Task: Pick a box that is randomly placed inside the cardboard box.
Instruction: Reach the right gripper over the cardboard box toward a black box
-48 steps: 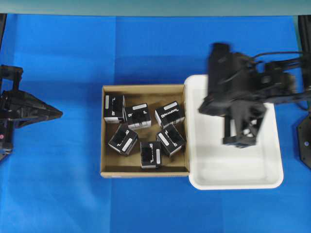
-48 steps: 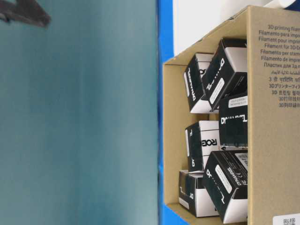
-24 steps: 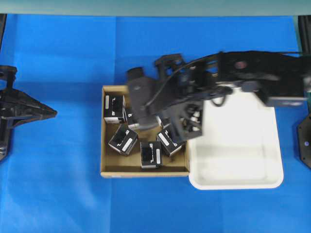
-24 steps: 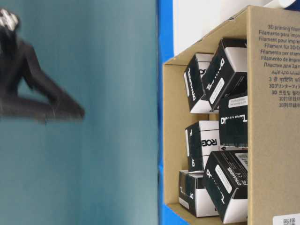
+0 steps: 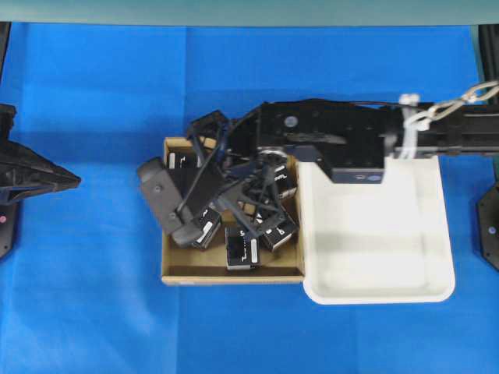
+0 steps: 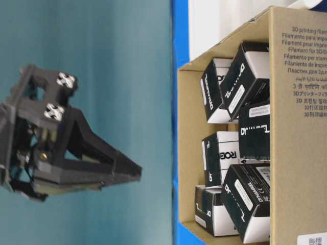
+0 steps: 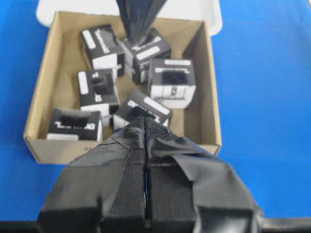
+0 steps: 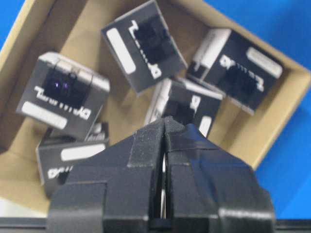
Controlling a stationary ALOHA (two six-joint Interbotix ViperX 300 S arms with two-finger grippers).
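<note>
Right gripper (image 8: 165,127): fingers pressed together over the cardboard box (image 5: 175,273), holding nothing.
Risk: unless I spread them, I'll shove a box (image 8: 143,46) aside.

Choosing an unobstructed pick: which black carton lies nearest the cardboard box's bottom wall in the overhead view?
The bottom-centre carton; all others sit farther up.

overhead: straight down | table-level: close, sideways | wrists: near; all share cardboard box (image 5: 175,274)

I see even bright light, soft shadows, my wrist views' near fingers (image 8: 146,160) blurred, cartons (image 8: 146,46) slightly soft, no glare.
</note>
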